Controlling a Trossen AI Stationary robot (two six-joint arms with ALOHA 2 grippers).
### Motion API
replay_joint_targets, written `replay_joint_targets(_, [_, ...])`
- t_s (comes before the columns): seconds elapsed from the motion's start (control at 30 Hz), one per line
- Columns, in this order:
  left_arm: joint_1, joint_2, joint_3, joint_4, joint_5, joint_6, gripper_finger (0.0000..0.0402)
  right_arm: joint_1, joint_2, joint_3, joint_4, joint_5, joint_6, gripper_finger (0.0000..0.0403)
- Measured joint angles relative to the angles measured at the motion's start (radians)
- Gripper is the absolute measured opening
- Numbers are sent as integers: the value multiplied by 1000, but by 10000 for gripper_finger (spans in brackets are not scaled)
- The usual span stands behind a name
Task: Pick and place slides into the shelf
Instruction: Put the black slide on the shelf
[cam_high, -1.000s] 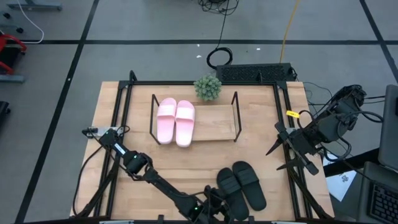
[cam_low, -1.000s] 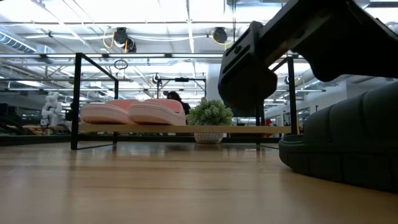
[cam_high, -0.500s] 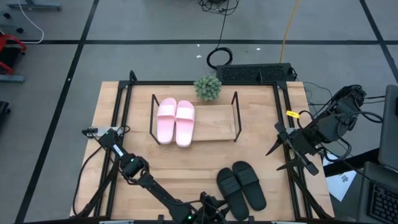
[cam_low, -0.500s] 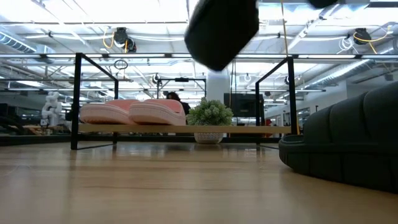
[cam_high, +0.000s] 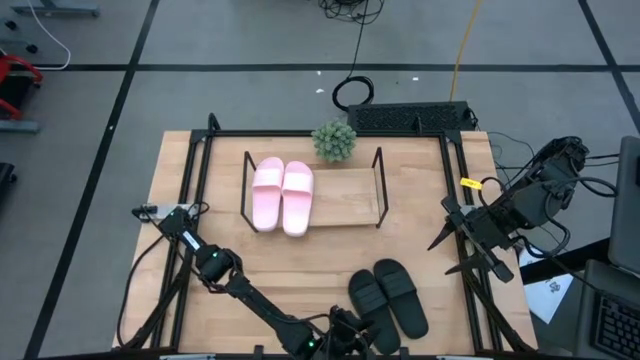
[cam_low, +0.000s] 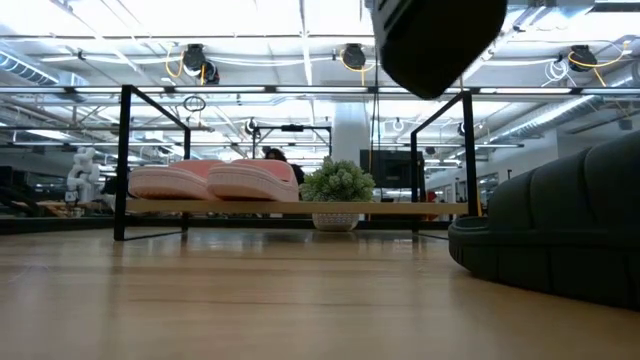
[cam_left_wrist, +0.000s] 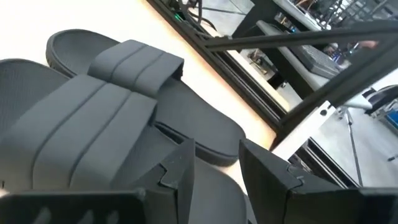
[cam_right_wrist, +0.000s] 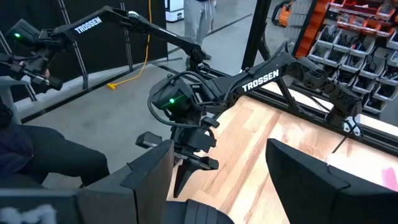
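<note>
left gripper raised above black slides, fingers apart, empty

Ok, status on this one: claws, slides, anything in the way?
Left claw open, above black slides, empty. Right claw open, parked at table's right edge. Pink slides on shelf. Nothing blocking.

The left claw has moved. A second ago it sat low at the worktop's near edge, right against the near end of the black slides, and in the low view its dark body filled the space just above them. Half a second ago it had lifted and drawn back along that edge, away from the slides. Now it has come part of the way back toward them and hangs raised, clear of the worktop.
</note>
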Motion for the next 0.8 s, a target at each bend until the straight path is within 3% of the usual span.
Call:
replay_joint_targets(0.33, [6,0,0,1,-23,-95,129,0,0,0,0,0,-7,247])
replay_joint_targets(0.57, [-7,0,0,-152,-75,-194,129,0,0,0,0,0,-31,247])
replay_joint_targets(0.8, [-6,0,0,-161,12,-193,129,0,0,0,0,0,-31,247])
